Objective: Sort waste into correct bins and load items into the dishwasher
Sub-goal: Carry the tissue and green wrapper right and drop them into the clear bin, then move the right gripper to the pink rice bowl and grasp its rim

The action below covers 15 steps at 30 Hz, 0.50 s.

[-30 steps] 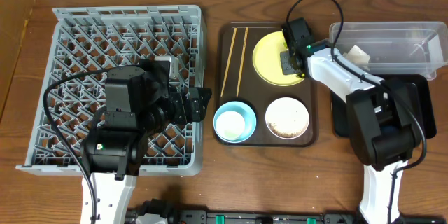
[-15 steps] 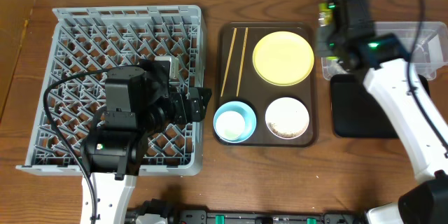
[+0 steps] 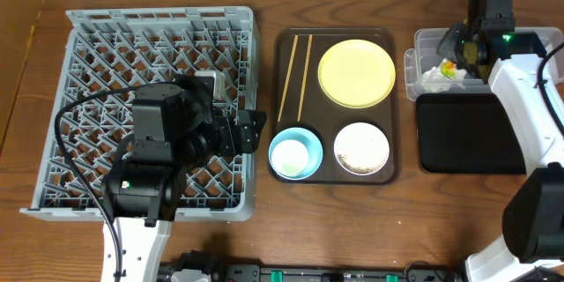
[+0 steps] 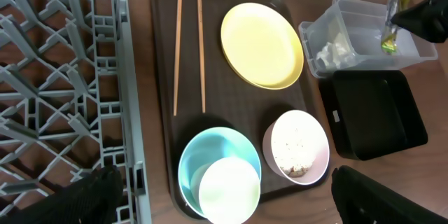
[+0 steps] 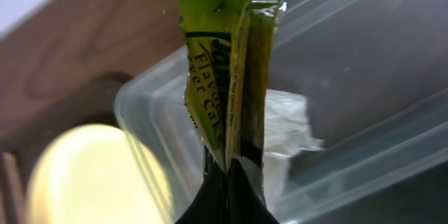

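My right gripper (image 5: 227, 182) is shut on the yellow-green snack wrapper (image 5: 224, 63) and holds it over the left end of the clear plastic tub (image 3: 423, 40), seen also in the left wrist view (image 4: 390, 24). A white tissue (image 3: 434, 77) lies in that tub. The black tray (image 3: 471, 137) sits in front of it. The pale-yellow plate (image 3: 356, 72), two chopsticks (image 3: 295, 75), the light-blue bowl (image 3: 293, 154) with the white cup (image 4: 226, 189) inside, and the white bowl (image 3: 361, 148) with rice scraps rest on the brown tray. My left gripper (image 4: 224, 203) is open over the grey dish rack (image 3: 97, 44) edge.
The dark-brown serving tray (image 3: 284, 97) lies between the dish rack and the bins. Bare wooden table (image 3: 352, 238) shows in front of the trays. The left arm body covers the rack's front right part.
My right gripper carried the wrapper from the plate rightward to above the clear tub. The plate now shows bare. The left arm has not moved.
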{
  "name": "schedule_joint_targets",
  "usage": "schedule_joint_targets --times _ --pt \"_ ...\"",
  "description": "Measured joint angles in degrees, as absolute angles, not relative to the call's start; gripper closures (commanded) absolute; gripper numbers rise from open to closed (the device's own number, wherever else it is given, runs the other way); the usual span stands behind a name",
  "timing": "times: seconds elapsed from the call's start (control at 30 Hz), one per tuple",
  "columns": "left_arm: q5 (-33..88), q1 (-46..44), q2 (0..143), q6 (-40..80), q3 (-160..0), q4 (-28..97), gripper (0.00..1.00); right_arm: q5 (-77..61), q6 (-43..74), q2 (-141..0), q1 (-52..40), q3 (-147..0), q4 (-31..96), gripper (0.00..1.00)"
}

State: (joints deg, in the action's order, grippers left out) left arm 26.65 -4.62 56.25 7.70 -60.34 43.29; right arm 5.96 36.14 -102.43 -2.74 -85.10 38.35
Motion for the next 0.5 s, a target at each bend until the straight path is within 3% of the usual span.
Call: schedule_joint_targets --times 0.07,0.1,0.2,0.5 --pt "26.65 -4.62 56.25 7.68 -60.34 43.29 0.04 5.56 39.44 -102.65 -2.72 -85.10 36.91 0.61" --pt "26.65 -4.62 56.25 7.70 -60.34 43.27 0.04 5.28 40.60 -102.80 -2.68 -85.10 36.12 0.52" --pt "26.65 -4.62 56.25 7.68 -60.34 43.29 0.04 4.73 43.00 -103.31 -2.42 -85.10 34.28 0.38" --pt "26.65 -4.62 56.25 7.70 -60.34 43.29 0.04 -4.82 35.94 -101.84 -2.28 -85.10 34.98 0.48"
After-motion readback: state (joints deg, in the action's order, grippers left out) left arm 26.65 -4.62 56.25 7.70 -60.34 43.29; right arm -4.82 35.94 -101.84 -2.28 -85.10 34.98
